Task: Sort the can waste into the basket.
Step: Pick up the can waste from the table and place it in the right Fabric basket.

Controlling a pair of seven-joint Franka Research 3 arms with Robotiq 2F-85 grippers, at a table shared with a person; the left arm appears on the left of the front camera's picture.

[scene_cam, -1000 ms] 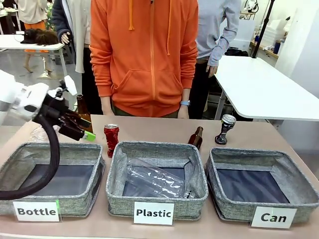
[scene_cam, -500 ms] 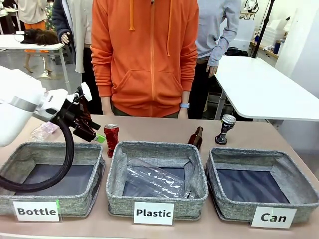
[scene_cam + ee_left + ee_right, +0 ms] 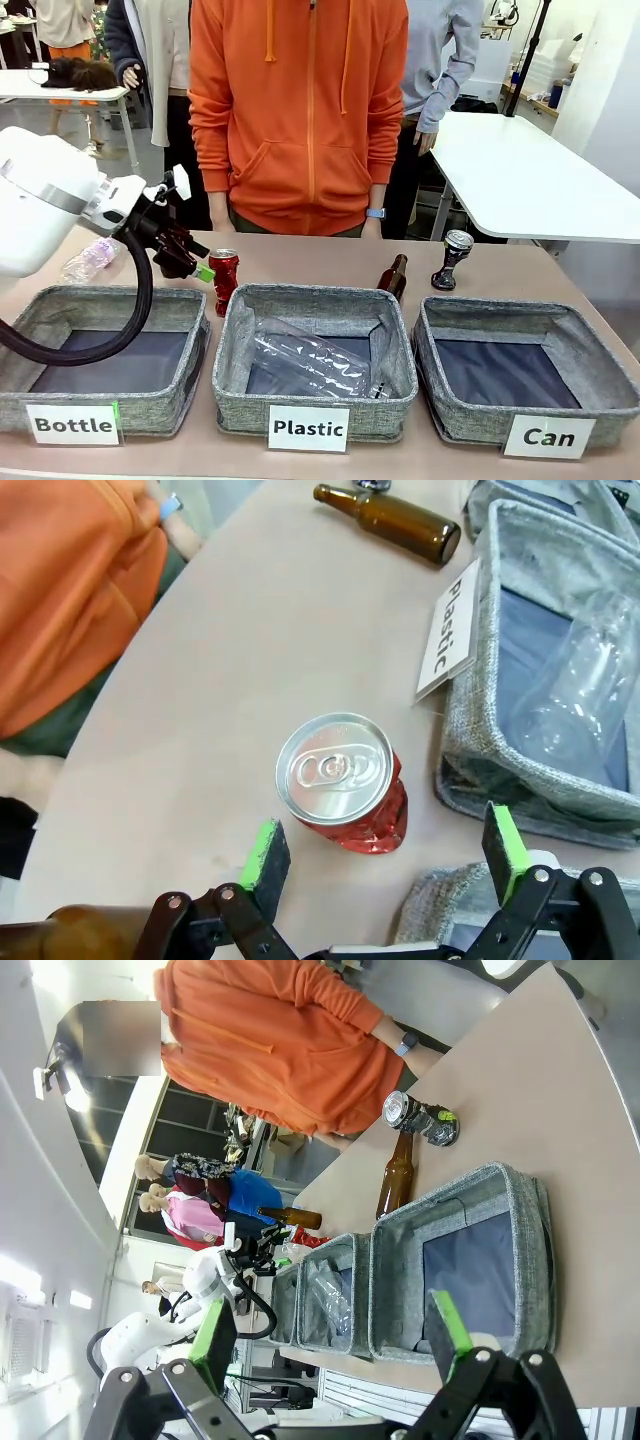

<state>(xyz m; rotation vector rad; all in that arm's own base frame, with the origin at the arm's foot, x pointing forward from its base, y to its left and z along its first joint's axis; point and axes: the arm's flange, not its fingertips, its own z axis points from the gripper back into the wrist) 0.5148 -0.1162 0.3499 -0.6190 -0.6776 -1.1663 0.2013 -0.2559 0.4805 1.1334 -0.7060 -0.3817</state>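
Observation:
The red dented can [image 3: 223,279] stands upright on the table behind the gap between the Bottle and Plastic bins. My left gripper [image 3: 196,262] is open just to its left. In the left wrist view the red can [image 3: 340,795] shows its silver top just beyond my open left gripper [image 3: 385,845], roughly centred between the green pads. The black twisted can [image 3: 452,258] stands at the far right, behind the grey basket [image 3: 470,420] labelled "Can". The right wrist view shows my open right gripper [image 3: 332,1335], the basket [image 3: 395,1290] and the black can [image 3: 420,1118] beyond.
A brown bottle [image 3: 393,277] lies behind the Plastic bin [image 3: 232,350], which holds a clear plastic bottle [image 3: 310,365]. The Bottle bin [image 3: 60,300] sits at left, with another clear bottle [image 3: 88,260] behind it. A person in an orange hoodie [image 3: 300,110] stands at the far edge.
My left arm has edged right, from the right side of the Bottle bin to beside the red can, staying open. The cans and bins have not moved.

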